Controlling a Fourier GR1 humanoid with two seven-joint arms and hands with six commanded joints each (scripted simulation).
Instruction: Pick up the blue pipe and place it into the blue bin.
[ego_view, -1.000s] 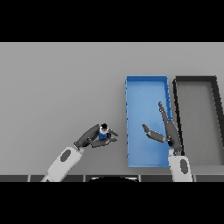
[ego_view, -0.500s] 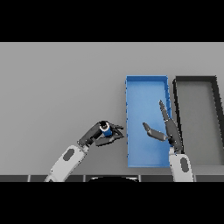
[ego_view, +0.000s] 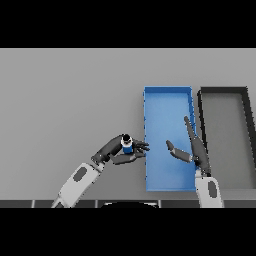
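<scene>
Since the frame half a second ago, left hand has shifted toward the blue bin, carrying the blue pipe with it; fingertips now reach just to the bin's left wall. Fingers and thumb are curled round the pipe, which stands roughly upright in the grasp, its dark end facing up. Pipe sits over the grey table, just beside the bin's left wall, near the table's front edge; whether it is lifted off the surface cannot be told.

Right hand shows over the bin's front right portion, fingers straight and spread, thumb out toward the left, holding nothing. Little change in its place.

Blue bin lies right of centre, long side running front to back. Black bin stands just beside it, toward the table's right edge.
</scene>
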